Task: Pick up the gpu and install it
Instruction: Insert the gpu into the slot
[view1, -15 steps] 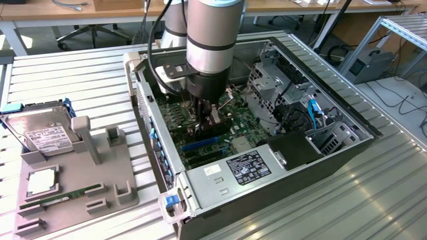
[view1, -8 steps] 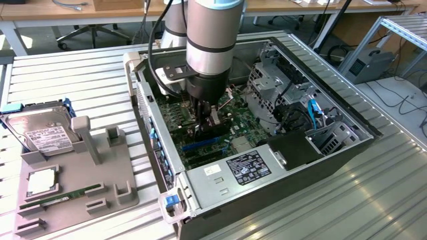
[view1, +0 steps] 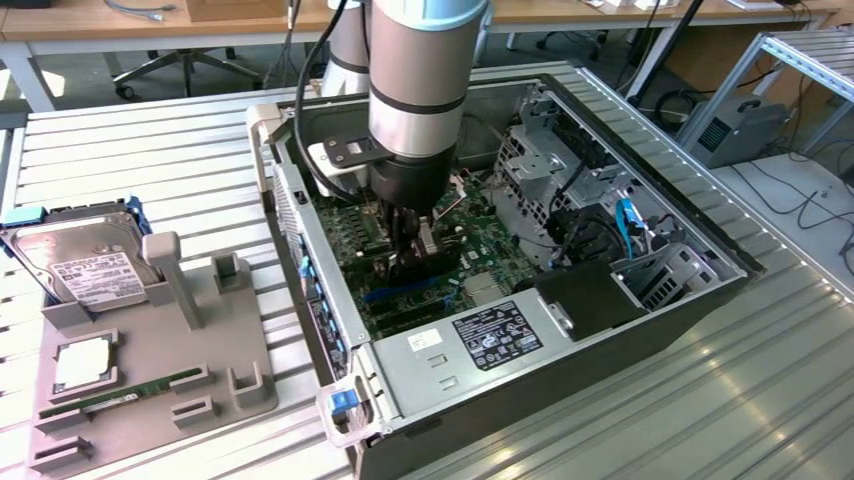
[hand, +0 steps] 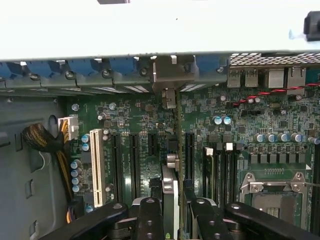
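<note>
- The counter (view1: 160, 130) of ribbed metal carries the open computer case (view1: 694, 300) lying on its side; any push against its wall could shift the case and throw the slot out of line with the card.
- The motherboard (hand: 150, 115) lies exposed inside the case, crowded with capacitors and sockets; a card brought down tilted could, in my judgement, scrape them or bend slot contacts.
- The grey parts holder (view1: 147, 390) sits well apart on the exterior view's left, carrying the hard drive (view1: 83, 268) and the RAM stick (view1: 120, 393); neither is involved.
- The arm (view1: 420, 80) reaches down into the case; its cable (view1: 310, 90) hangs near the case rim and could snag there.
- The gpu (hand: 171, 197) stands on edge between the gripper's fingers, over the expansion slots (hand: 134, 160), its bracket end toward the rear panel (hand: 165, 80); whether its edge is in a slot I cannot tell; a bracket fouling the panel would block seating.
- The gripper (hand: 172, 212) is partly closed, clamped on the gpu's upper edge; a thin card held so could pivot or slip under insertion force.
</note>
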